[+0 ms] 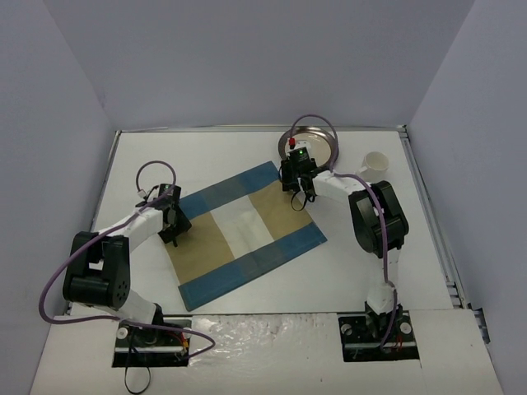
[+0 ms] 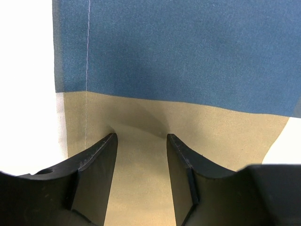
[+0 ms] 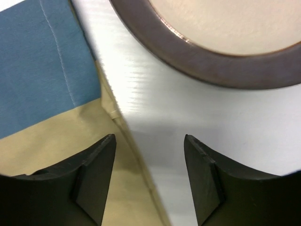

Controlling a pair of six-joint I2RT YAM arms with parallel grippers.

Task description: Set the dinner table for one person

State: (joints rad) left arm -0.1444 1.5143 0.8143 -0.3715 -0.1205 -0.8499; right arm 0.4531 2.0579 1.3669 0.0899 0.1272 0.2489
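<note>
1. Top external view: the large, flat, matte-white rectangular dinner table [image 1: 206, 156] ran from the upper part of the frame down to the arm bases. Plain grey walls [image 1: 247, 58] closed it in at the left, top and right, and a thin metal rim [image 1: 438, 239] ran down its right side. A rectangular blue-and-tan cloth placemat [image 1: 247, 239] with a white middle lay skewed at centre frame. The left gripper [image 1: 173, 224] sat at its left edge. The right gripper [image 1: 300, 189] sat at its upper right corner, just below a round dark-rimmed plate [image 1: 323, 146]. A small white cup [image 1: 375, 162] stood right of the plate, apart from it. Bare table lay open at upper left and lower right. Only this view showed the cup and the whole placemat, but the jaws were too small to read here.

2. Left wrist view: the left gripper [image 2: 141, 136] stood at bottom centre, its dark fingers parted and their tips pressed on the tan band of the placemat [image 2: 188, 56]. The cloth rose in a small pucker between them. Whether it was pinched could not be told. The stitched hem ran down the left side, with white dinner table [image 2: 26, 70] beyond it.

3. Right wrist view: the right gripper [image 3: 149, 137] was open and held nothing. The finger on the frame's left was over tan cloth and the other over bare dinner table [image 3: 188, 113]. The edge of the placemat [image 3: 42, 75] ran diagonally between them. The plate [image 3: 211, 70] filled the upper right, showing a brown rim and beige centre. A strip of bare table separated it from the placemat.
</note>
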